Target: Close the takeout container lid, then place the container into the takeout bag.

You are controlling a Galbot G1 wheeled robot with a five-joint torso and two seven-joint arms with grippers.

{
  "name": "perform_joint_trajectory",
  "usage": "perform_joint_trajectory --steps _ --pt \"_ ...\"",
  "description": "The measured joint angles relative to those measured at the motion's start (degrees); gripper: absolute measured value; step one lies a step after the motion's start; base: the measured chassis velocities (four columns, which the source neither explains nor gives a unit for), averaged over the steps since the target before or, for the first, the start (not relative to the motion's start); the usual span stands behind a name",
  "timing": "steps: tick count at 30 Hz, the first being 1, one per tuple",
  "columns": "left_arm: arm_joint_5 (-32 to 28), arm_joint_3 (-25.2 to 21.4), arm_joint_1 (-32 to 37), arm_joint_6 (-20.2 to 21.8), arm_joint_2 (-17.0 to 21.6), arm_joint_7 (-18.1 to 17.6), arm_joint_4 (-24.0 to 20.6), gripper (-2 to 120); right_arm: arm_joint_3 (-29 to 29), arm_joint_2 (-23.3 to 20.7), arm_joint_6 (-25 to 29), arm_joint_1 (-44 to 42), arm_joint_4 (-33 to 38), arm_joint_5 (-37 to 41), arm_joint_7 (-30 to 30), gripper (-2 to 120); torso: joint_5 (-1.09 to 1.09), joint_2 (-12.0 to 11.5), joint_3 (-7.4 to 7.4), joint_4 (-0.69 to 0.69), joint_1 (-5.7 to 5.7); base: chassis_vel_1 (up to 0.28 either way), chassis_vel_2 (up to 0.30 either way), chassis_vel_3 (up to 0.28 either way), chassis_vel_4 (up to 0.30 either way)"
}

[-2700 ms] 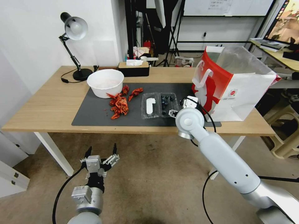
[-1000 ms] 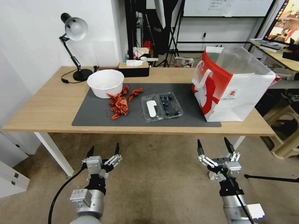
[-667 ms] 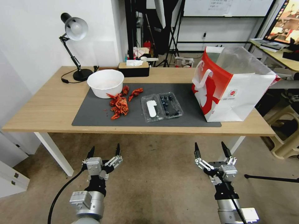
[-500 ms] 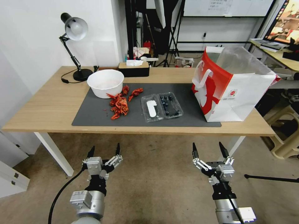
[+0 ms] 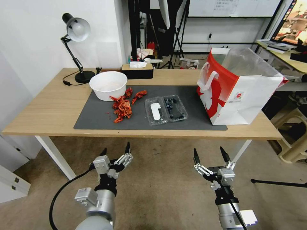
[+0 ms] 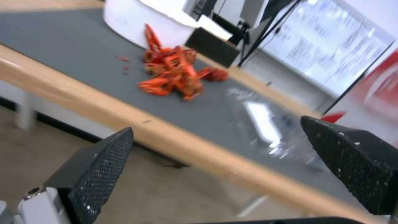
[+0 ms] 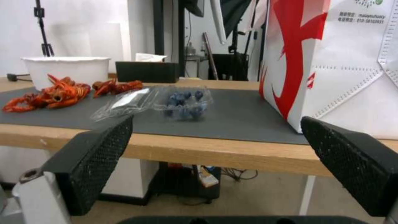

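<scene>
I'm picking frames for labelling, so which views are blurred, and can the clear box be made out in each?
Left wrist view: smeared, so the container is a pale glint beside the crayfish. Right wrist view: sharper, with blueberries and the flat-open lid readable. Head view: crisp, edges bowed; the lid's label is plain.

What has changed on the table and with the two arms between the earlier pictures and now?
The right gripper pulled back from beside the container to below the table edge, jaws open and empty. The left gripper recently rose slightly toward the table, jaws open. The container shifted and turned slightly after the first picture. The takeout container lid stays flat open; the takeout bag has not moved.
</scene>
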Motion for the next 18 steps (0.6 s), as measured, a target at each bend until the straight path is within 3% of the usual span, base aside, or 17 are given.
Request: perform_joint_trajectory --steps 1,2,4,6,9,18 --pt "-6.2 0.5 -2.7 0.1 0.5 -0.9 -0.1 100 0.3 -0.3 0.0 -0.3 0.0 0.1 -0.2 100 0.0 0.0 0.0 -0.02 0.0 0.0 0.0 0.0 0.0" --pt "-6.2 0.5 -2.7 0.1 0.5 -0.9 -0.1 100 0.3 -0.3 0.0 -0.3 0.0 0.1 -0.2 100 0.0 0.0 0.0 -0.02 0.0 0.0 0.0 0.0 0.0" --pt "-15.4 1.3 -6.6 0.8 1.0 -2.6 -0.5 100 0.8 -0.3 0.2 -0.9 0.0 0.2 -0.5 100 0.0 0.0 0.0 -0.02 0.0 0.0 0.0 0.0 0.0" --pt "-18.2 1.7 -7.7 1.0 1.1 -3.2 -0.6 100 0.9 -0.2 0.2 -1.0 0.0 0.3 -0.6 100 0.0 0.0 0.0 -0.02 0.0 0.0 0.0 0.0 0.0" --pt "-28.2 4.8 -13.2 2.1 1.1 -6.3 0.2 100 1.4 0.3 0.4 -1.6 0.1 0.0 -0.7 100 0.01 0.0 0.0 -0.02 0.0 0.0 0.0 0.0 0.0" --pt "-32.7 13.0 -24.6 1.2 -0.3 -8.6 8.0 100 1.8 2.0 0.4 -2.3 0.1 -1.7 -0.6 100 0.0 0.0 0.0 -0.01 0.0 0.0 0.0 0.0 0.0"
